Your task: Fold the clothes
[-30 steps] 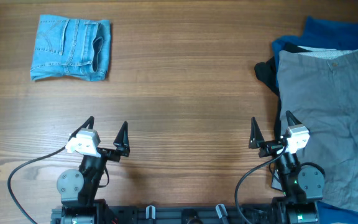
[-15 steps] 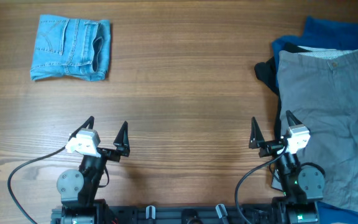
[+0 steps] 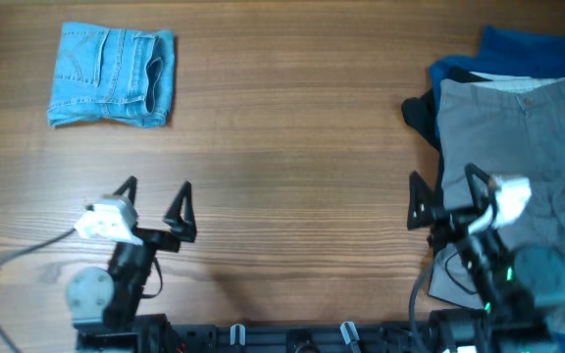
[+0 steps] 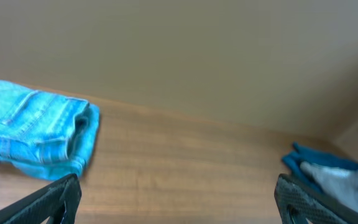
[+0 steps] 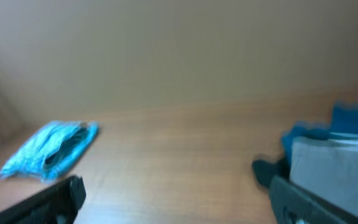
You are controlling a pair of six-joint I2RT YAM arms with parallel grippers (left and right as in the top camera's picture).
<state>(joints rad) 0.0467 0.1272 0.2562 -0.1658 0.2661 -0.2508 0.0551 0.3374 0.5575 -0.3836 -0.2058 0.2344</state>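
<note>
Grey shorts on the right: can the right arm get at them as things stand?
Probably yes. The right gripper is open and empty at the left edge of the grey shorts, and nothing lies on top of them.

Even, soft light with faint shadows; the overhead view is sharp except for the motion-blurred arms, both wrist views motion-blurred.

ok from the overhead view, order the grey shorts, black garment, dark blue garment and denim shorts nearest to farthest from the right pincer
1. grey shorts: on the right, their edge directly under the open right pincer.
2. black garment: just beyond, poking out at the shorts' left edge.
3. dark blue garment: far right corner, behind the shorts.
4. denim shorts: folded, far left corner.
</note>
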